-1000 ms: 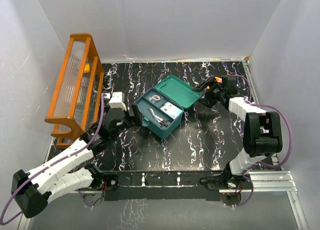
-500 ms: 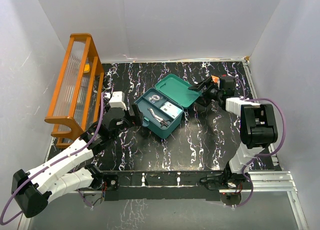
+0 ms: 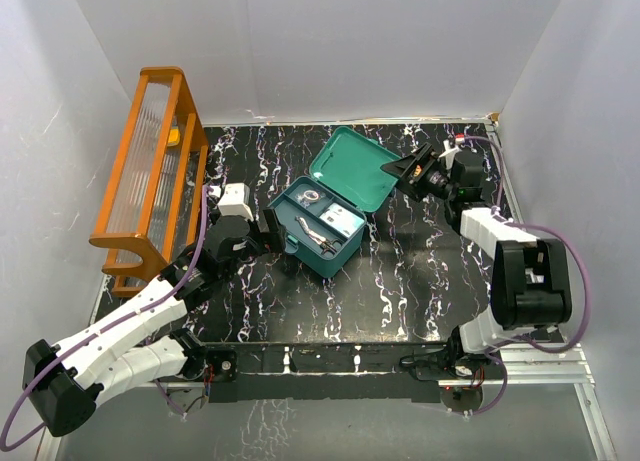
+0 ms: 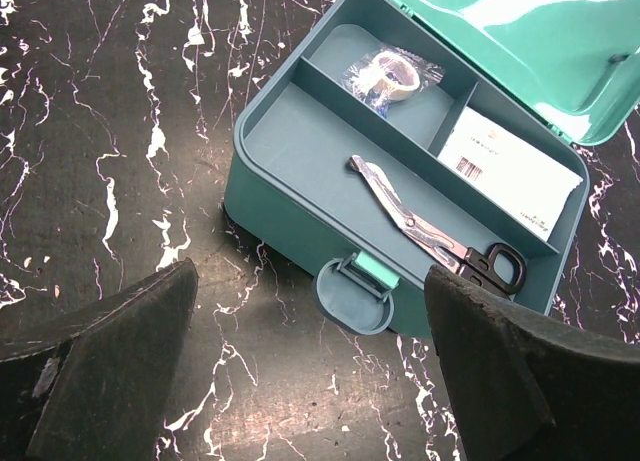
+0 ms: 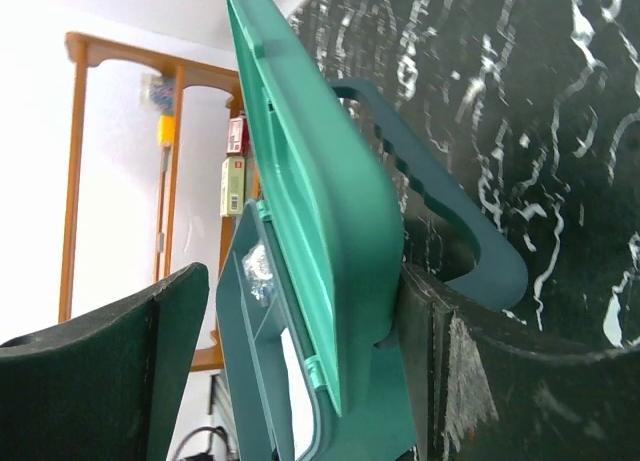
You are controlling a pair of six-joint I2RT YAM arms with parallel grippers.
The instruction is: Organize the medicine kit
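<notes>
The teal medicine kit (image 3: 312, 249) stands mid-table with its three-compartment tray inside. The tray holds a tape roll (image 4: 392, 71), scissors (image 4: 430, 236) and a white packet (image 4: 510, 171). The lid (image 3: 352, 169) is tilted up on its hinge. My right gripper (image 3: 413, 169) is open and straddles the lid's far edge (image 5: 320, 211); one finger (image 5: 500, 381) rests against the lid's outer face beside the handle (image 5: 460, 211). My left gripper (image 3: 270, 229) is open and empty at the box's front, its fingers either side of the latch (image 4: 352, 293).
An orange wooden rack (image 3: 150, 171) stands along the left wall, with small boxes on it visible in the right wrist view (image 5: 233, 171). White walls close the table on three sides. The black marbled tabletop (image 3: 400, 281) lies bare in front of the box.
The lid has swung up from lying nearly flat to a steeper tilt. My right gripper has risen and moved back with the lid's edge. The left arm has not moved.
</notes>
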